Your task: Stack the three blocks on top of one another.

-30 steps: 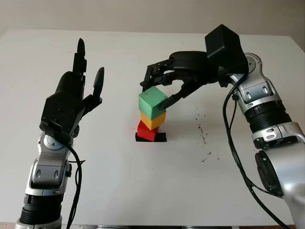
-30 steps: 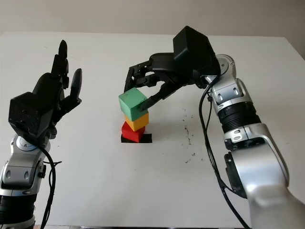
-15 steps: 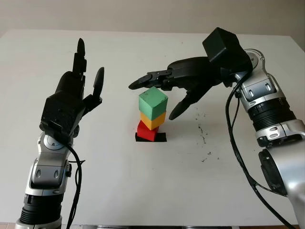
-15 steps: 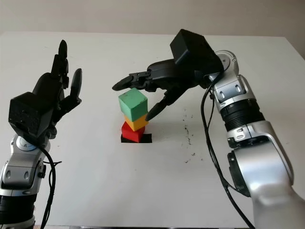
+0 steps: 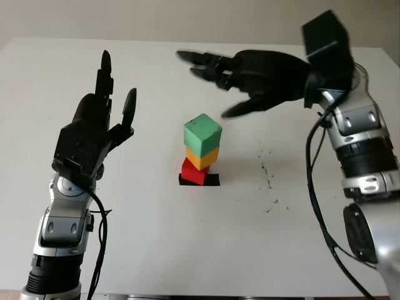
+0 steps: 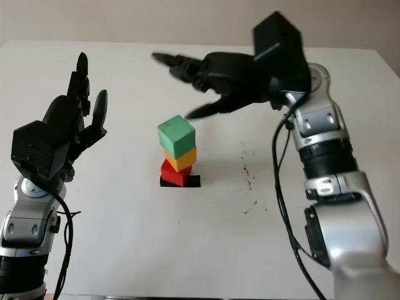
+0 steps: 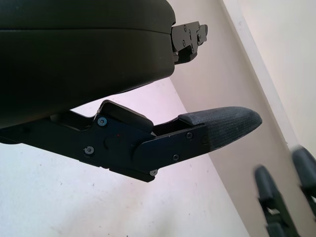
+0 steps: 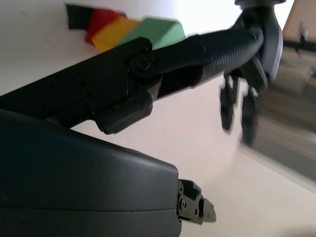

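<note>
At nine o'clock the left hand (image 5: 94,128) is raised off the white table (image 5: 156,250), fingers upright and spread, holding nothing and keeping out of the way. At centre stands the finished tower: green block (image 5: 202,133) on yellow block (image 5: 200,157) on red block (image 5: 194,171), set over a black mark (image 5: 199,180) (apparently the target spot). At one o'clock the right hand (image 5: 250,69) hovers above, fingers splayed and empty, clear of the stack. Dark specks (image 5: 267,178) dot the table at three o'clock; nothing crowds the tower.

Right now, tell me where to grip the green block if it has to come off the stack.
Probably best to pinch the green block by two opposite side faces, coming from above with the open right hand hovering over it. It tops the yellow block and red block, so its sides are exposed.
</note>
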Action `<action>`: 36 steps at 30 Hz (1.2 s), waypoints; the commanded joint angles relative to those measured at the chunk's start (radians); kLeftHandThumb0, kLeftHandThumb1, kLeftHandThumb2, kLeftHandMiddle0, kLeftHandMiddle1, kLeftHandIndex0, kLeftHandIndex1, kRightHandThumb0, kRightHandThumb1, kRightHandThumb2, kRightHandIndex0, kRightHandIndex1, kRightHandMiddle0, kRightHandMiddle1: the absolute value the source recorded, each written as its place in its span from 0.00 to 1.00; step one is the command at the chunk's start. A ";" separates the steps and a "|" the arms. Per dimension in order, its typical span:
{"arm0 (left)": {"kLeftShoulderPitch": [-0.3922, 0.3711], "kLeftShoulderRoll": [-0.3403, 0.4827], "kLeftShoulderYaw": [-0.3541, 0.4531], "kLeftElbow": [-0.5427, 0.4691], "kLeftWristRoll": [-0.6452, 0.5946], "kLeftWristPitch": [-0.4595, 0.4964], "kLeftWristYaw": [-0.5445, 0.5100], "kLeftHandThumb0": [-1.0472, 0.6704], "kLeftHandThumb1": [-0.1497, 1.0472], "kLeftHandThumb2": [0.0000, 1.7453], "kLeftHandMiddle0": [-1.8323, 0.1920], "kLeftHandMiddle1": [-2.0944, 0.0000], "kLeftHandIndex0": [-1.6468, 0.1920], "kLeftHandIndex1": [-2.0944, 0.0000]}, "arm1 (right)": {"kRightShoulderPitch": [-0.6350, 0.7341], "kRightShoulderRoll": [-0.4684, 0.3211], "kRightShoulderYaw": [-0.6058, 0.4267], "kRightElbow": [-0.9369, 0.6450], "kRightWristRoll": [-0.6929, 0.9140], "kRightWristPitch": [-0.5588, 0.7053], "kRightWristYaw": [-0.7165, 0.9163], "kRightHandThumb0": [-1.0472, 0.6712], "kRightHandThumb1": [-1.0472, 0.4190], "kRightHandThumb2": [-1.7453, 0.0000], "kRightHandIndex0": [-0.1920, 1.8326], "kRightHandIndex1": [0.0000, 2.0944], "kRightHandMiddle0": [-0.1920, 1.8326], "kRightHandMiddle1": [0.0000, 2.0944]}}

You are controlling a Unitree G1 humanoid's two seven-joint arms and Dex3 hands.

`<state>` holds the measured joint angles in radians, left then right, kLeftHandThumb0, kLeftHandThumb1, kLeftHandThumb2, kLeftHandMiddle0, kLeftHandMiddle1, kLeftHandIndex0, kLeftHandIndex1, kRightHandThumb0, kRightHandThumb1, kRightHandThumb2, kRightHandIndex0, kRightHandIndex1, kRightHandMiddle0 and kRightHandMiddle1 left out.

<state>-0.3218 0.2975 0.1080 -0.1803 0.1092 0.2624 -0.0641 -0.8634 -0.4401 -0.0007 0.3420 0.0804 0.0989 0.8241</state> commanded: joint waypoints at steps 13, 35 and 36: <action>0.062 -0.041 0.019 -0.047 -0.040 0.017 0.009 0.13 1.00 0.41 1.00 1.00 1.00 1.00 | 0.378 0.158 -0.186 -0.279 0.187 0.123 -0.398 0.15 0.00 0.66 0.00 0.00 0.00 0.00; 0.156 -0.105 0.037 -0.075 -0.121 -0.029 0.012 0.13 1.00 0.40 1.00 1.00 1.00 1.00 | 0.586 0.287 -0.102 -0.370 0.116 0.045 -0.588 0.14 0.00 0.64 0.00 0.00 0.00 0.00; 0.157 -0.107 0.037 -0.075 -0.124 -0.030 0.011 0.13 1.00 0.40 1.00 1.00 1.00 1.00 | 0.587 0.288 -0.101 -0.369 0.116 0.046 -0.589 0.14 0.00 0.64 0.00 0.00 0.00 0.00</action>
<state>-0.1721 0.1952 0.1370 -0.2331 -0.0083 0.2377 -0.0553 -0.2860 -0.1571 -0.1049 -0.0062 0.1954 0.1542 0.2364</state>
